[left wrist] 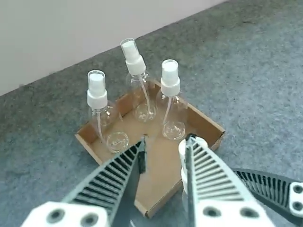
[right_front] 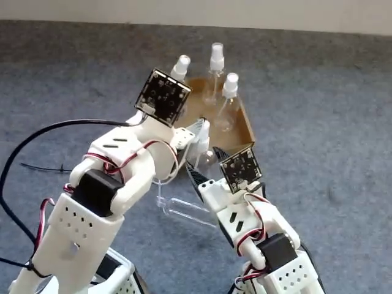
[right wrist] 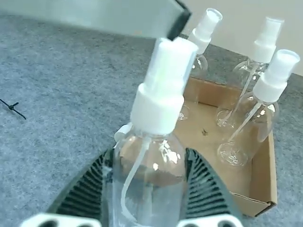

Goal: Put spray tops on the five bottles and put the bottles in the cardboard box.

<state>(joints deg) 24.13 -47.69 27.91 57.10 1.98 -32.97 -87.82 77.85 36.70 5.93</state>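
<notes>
Clamped upright in my right gripper (right wrist: pixel 149 158), the clear plastic bottle (right wrist: pixel 149 179) with white spray top (right wrist: pixel 163 90) is just near of the brown cardboard box (left wrist: pixel 208 125), my left gripper (left wrist: pixel 165 142) partly open over that top, probably to tighten it before boxing.

We see grey carpet (right_front: pixel 331 122) covering the floor, meeting a plain pale wall (right_front: pixel 196 12) along its far edge.

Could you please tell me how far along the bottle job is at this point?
Done: three capped bottles stand in the cardboard box. In hand: the right gripper holds a fourth bottle with its spray top on. Left: boxing it.
</notes>
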